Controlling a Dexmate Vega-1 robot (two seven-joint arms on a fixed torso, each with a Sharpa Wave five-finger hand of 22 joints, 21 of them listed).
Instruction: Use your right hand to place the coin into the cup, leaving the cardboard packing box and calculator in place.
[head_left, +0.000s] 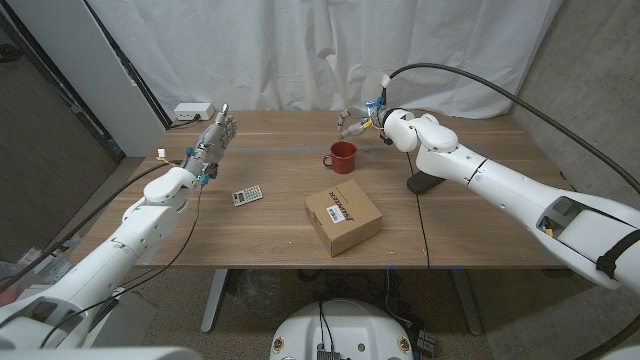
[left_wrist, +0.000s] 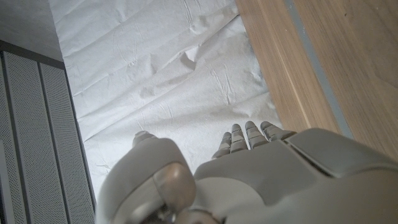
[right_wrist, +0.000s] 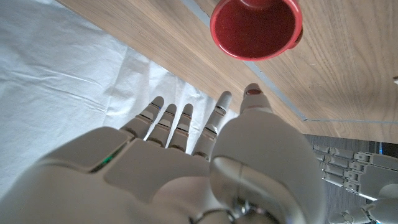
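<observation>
**A:** Over the far side of the worktop (head_left: 470, 225), the right hand (head_left: 352, 122) is hovering just behind the red cup (head_left: 341, 155). Its fingers are curling towards the thumb, which is lying close to the nearest one.

**B:** Is it gripping the coin?

**A:** I cannot tell. The coin is too small to make out: it may be sitting between thumb and finger, but nothing is showing plainly, and I am not seeing it on the wood or in the cup either.

**B:** So what is the step asking for?

**A:** Probably bringing the fingertips squarely over the cup's mouth, which is lying slightly ahead of them, then lowering before letting go, so that the coin is dropping inside rather than glancing off the rim.

**B:** And the rest?

**A:** The cardboard packing box (head_left: 343, 218) and calculator (head_left: 248, 195) are lying nearer the robot, well clear. The left hand (head_left: 214, 138) is waiting raised, open and empty.
</observation>
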